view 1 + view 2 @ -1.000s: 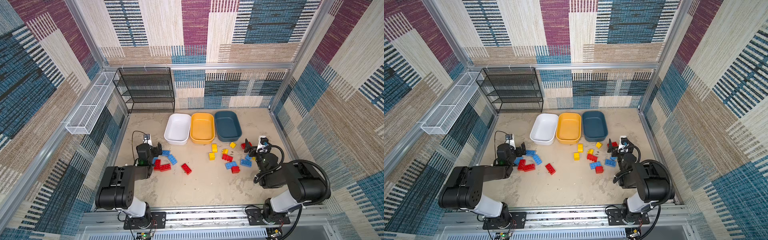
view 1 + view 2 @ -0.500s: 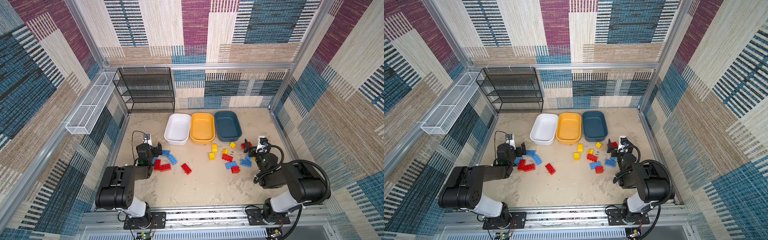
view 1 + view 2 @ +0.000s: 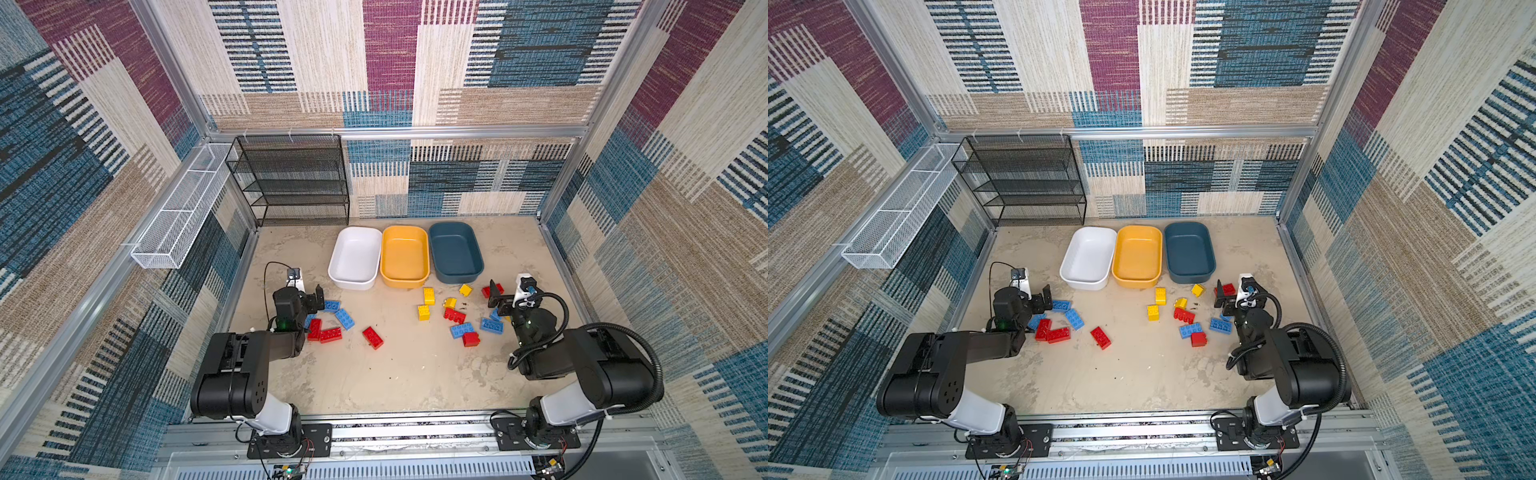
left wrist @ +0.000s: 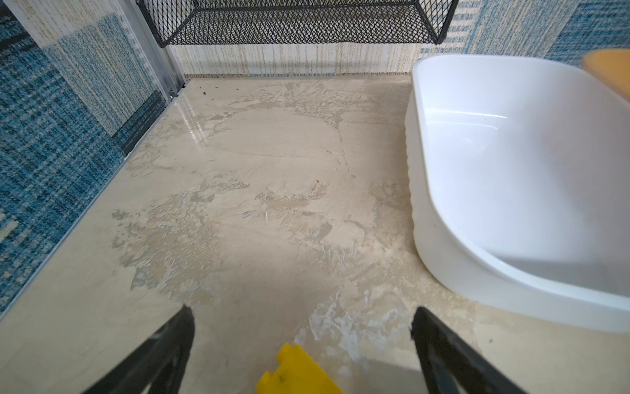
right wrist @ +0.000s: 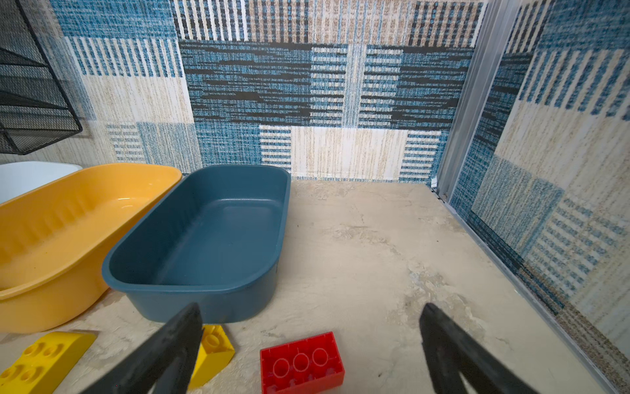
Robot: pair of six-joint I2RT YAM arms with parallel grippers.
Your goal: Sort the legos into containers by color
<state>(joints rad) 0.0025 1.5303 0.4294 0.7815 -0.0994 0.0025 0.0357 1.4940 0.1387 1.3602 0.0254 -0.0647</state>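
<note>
Both my left end effector [image 4: 302, 312] and right end effector [image 5: 312, 307] gape wide, gripping nothing.
On the counter [image 3: 395, 374] the white tub [image 3: 355, 259], yellow tub [image 3: 404, 257] and teal tub [image 3: 455, 253] sit side by side, all empty. Studded red, blue and yellow legos [image 3: 372, 337] lie loose in front of them, in two clusters, one beside each end effector.
</note>
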